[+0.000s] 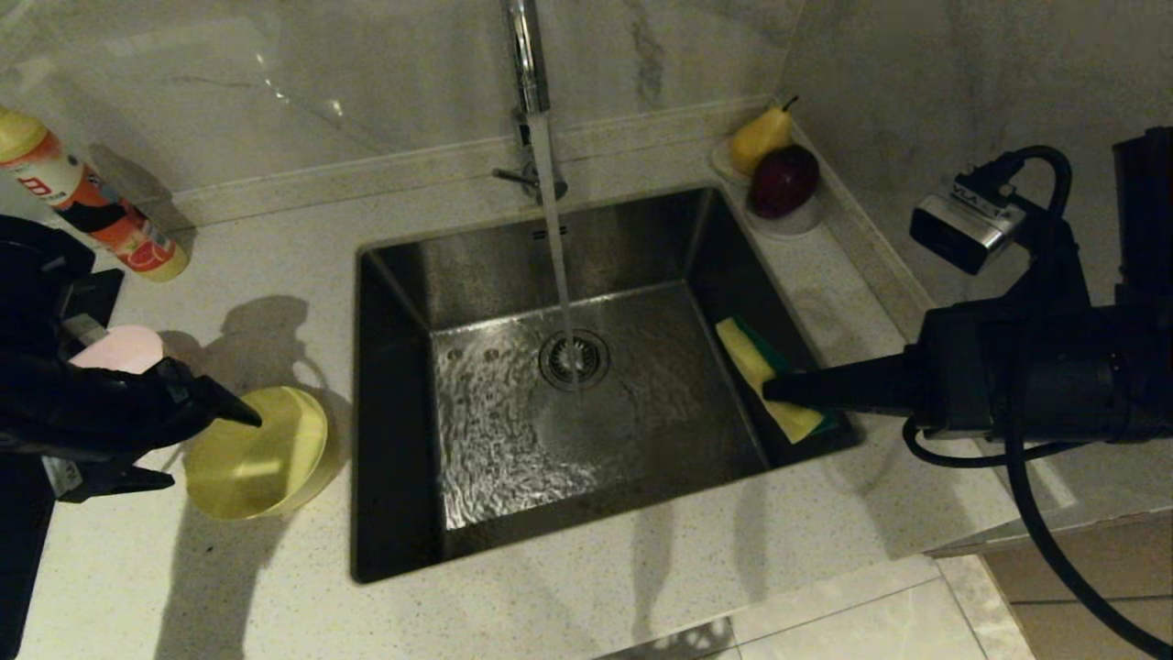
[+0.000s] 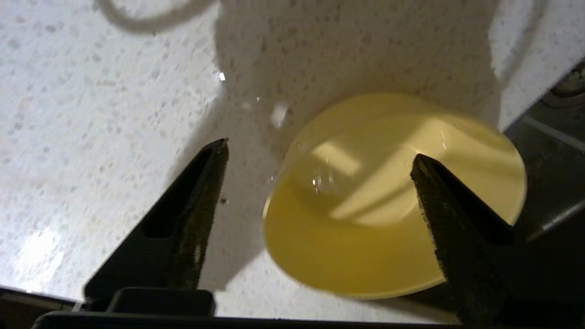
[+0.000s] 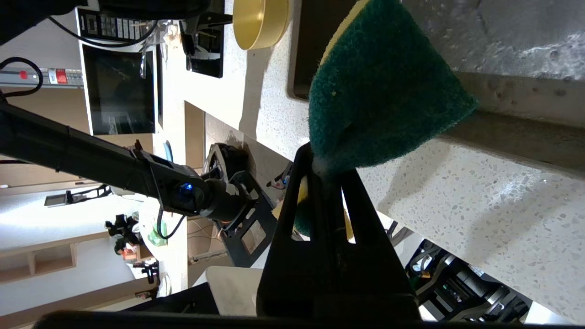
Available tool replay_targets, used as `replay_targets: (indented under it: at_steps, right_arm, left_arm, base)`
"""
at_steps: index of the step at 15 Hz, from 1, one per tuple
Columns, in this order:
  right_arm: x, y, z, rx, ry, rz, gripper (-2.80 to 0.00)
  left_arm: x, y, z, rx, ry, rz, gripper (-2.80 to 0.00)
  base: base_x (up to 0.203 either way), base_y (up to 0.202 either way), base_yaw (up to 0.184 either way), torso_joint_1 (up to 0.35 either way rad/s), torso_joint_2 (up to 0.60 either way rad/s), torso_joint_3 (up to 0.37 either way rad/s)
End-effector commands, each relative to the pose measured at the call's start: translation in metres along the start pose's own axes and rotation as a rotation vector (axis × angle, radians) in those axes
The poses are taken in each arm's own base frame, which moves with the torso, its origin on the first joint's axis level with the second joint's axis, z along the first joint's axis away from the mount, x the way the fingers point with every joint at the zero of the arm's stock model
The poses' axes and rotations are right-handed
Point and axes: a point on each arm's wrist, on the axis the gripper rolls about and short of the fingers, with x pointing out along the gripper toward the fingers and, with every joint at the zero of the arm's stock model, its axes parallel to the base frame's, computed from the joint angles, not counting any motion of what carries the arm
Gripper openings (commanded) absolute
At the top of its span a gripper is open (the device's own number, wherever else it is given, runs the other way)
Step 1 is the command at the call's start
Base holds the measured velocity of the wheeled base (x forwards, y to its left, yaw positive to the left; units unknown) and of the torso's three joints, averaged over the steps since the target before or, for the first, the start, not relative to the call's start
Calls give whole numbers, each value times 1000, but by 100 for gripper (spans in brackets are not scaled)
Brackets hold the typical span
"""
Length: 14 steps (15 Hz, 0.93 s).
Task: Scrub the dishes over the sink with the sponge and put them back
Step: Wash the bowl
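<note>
The left gripper [image 2: 315,164] hangs over the counter with its fingers spread wide and nothing between them, the yellow bowl [image 1: 258,453] sitting upright on the worktop right at the fingertips, one finger [image 2: 445,214] crossing in front of its rim, and the pink bowl [image 1: 119,347] just behind that hand. Over at the sink [image 1: 403,293], water pouring from the tap [image 1: 527,55], the right gripper [image 3: 325,170] is clamped tight on the sponge [image 3: 379,87], which sticks out beyond its fingertips above the basin's right side, green face showing.
</note>
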Motion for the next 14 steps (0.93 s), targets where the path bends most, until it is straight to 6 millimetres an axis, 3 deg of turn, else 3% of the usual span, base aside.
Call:
replay_targets:
  at_steps: [1,11,12,13,14]
  right_arm:
    - [1,-1,0,6,2,-1,-280]
    - [-3,-1,0,4,-7,-2,-280]
    - [-4,-1,0,3,-9,-3,-280]
    - [-4,-1,1,3,-10,-2,-280]
    - [-4,-1,1,3,-10,-2,-280]
  left_arm:
    - [13,2,0,-5,7,5,0]
    - [28,3,1,-29,34,22,0]
    - [28,3,2,-29,31,20,-74]
    - [28,3,2,-29,30,21,-280]
    - [27,2,3,-36,26,18,-280]
  base:
    - [0,0,0,0,0,0]
    - [0,0,0,0,0,0]
    - [0,0,0,0,0,0]
    - [0,0,0,0,0,0]
    - [0,0,0,0,0,0]
